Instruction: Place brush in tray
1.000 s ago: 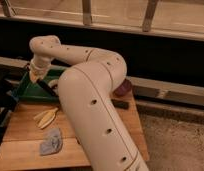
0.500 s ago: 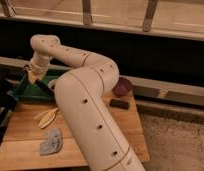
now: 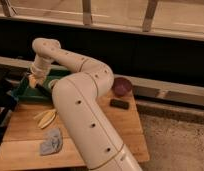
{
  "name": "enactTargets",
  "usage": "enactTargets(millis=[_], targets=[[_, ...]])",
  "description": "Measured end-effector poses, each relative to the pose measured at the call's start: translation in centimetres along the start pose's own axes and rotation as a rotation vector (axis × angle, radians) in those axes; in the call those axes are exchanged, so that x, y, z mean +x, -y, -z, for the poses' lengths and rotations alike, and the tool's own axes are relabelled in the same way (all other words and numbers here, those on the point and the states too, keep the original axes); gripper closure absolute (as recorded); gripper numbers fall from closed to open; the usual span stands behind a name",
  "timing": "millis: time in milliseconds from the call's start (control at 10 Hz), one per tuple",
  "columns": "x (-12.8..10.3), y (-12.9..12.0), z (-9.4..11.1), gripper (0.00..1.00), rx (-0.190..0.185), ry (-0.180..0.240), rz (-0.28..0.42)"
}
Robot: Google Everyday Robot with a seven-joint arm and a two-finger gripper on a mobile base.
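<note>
The green tray [image 3: 22, 91] sits at the back left of the wooden table. My gripper [image 3: 32, 80] hangs at the end of the white arm [image 3: 80, 100], well above the tray. A slim dark stick, which looks like the brush [image 3: 43, 90], slants from just under the gripper toward the tray's right side. I cannot tell whether the brush is resting in the tray or held. The arm hides the tray's right end.
A dark purple bowl [image 3: 121, 86] stands at the back right of the table [image 3: 122, 125], with a short black block [image 3: 119, 104] in front of it. A yellow peel-like object [image 3: 45, 118] and a grey cloth [image 3: 51, 141] lie at the front left. A dark frame [image 3: 2, 107] stands at the left edge.
The arm's big forearm has swung left and toward the camera, uncovering the purple bowl and the black block. The gripper has stayed over the tray.
</note>
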Motion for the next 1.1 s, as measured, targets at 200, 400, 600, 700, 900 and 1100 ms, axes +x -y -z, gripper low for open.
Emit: enactTargets(millis=[200, 400, 600, 700, 900, 1100], targets=[[0.0, -0.3, 0.0, 0.58, -0.009, -0.002, -0.002], [0.2, -0.3, 0.0, 0.4, -0.012, -0.006, -0.011], [0.4, 0.1, 0.2, 0.22, -0.009, 0.002, -0.03], [0.6, 0.3, 0.5, 0.2, -0.003, 0.012, -0.038], [0.7, 0.7, 2.2, 0.2, 0.018, 0.048, -0.052], [0.8, 0.8, 3.9, 0.2, 0.038, 0.081, -0.061]])
